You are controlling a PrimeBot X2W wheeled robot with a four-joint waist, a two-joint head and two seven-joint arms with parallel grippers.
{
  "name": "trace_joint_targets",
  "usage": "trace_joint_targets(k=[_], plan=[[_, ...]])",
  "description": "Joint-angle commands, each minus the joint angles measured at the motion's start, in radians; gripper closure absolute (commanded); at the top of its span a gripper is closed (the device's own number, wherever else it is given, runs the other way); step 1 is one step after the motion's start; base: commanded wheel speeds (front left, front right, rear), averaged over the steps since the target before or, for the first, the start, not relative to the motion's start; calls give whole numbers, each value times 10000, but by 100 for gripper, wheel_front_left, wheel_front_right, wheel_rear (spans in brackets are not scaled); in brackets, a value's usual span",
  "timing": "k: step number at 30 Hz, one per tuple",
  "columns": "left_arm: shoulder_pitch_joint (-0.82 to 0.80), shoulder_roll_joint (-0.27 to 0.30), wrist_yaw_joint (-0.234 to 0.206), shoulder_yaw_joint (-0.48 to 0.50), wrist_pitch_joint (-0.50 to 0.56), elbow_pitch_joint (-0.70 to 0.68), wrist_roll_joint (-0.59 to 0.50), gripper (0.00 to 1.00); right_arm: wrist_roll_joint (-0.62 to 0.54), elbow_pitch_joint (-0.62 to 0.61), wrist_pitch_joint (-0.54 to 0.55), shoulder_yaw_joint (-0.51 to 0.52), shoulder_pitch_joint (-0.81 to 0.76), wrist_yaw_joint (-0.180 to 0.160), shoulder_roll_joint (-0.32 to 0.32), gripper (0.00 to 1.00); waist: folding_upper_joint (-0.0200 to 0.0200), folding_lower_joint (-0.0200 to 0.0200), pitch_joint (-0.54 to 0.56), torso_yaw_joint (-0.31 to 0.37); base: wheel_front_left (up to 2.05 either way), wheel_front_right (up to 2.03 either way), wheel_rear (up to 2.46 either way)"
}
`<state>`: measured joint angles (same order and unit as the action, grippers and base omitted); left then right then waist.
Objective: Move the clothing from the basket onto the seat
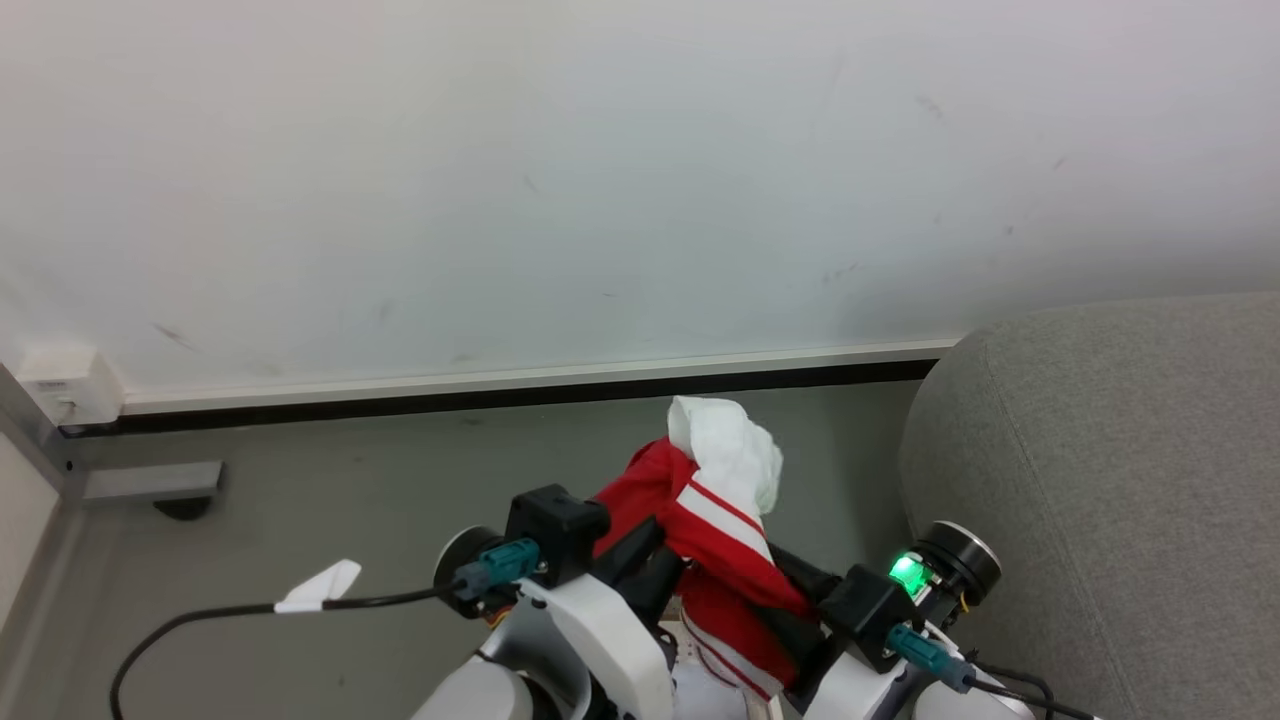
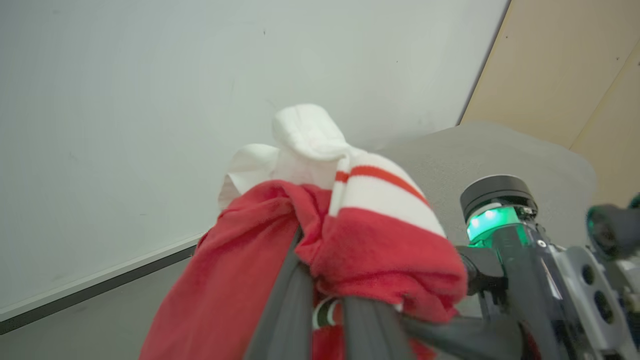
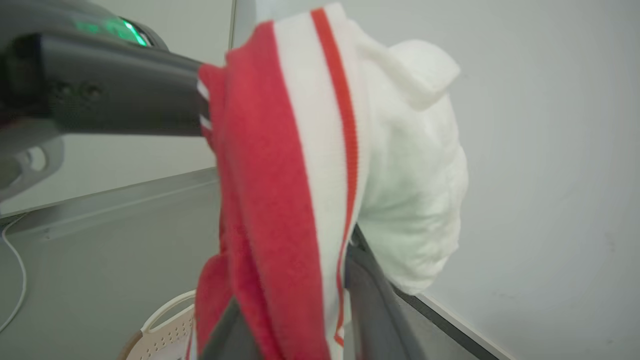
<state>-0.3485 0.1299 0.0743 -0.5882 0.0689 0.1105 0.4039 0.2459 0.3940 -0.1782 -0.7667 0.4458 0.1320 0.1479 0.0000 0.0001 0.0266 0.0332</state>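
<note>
Head view — arms up side by side — left jaws and right jaws clamped on the clothing (image 1: 735, 545)

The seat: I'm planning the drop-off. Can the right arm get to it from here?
Probably yes. The seat lies just right of the right gripper, with only floor between. But the left gripper seems to grip the same clothing, so it must follow or let go.

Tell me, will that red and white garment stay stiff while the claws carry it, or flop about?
Probably floppy: the clothing sags in folds over the left claw and right claw. Likely light, since thin fingers hold it up. It looks soft and fuzzy, so it probably won't slip easily.
</note>
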Motion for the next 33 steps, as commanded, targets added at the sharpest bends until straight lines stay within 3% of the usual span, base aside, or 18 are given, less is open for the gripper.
trace_joint_targets(k=[1,4,5,6,7,18,33], plan=[[27,20,73,-22,-20,1,123,100,25,160,-153,111,113,-25,-95,100,0,-1,-3,-11,0,0,0],[135,57,26,-7,-84,87,186,100,182,462,-367,351,146,-25,-238,100,0,-1,-4,-3,0,0,0],[162,56,-11,15,-108,105,215,96,222,517,-421,442,145,-25,-272,100,0,-1,-9,7,0,0,0],[179,40,-43,48,-145,121,230,57,289,549,-467,548,128,-25,-303,100,0,-1,-12,20,0,0,0],[188,41,-69,53,-185,140,201,0,306,581,-510,617,132,-25,-308,100,0,-1,-16,35,0,0,0],[468,-4,-205,-48,-629,350,210,0,397,387,-599,1735,170,-25,213,100,0,-1,-102,749,0,0,0],[406,-96,-287,-275,-1062,239,116,0,235,-497,-83,2564,-451,-25,1012,100,0,-1,-411,3377,0,0,0]])
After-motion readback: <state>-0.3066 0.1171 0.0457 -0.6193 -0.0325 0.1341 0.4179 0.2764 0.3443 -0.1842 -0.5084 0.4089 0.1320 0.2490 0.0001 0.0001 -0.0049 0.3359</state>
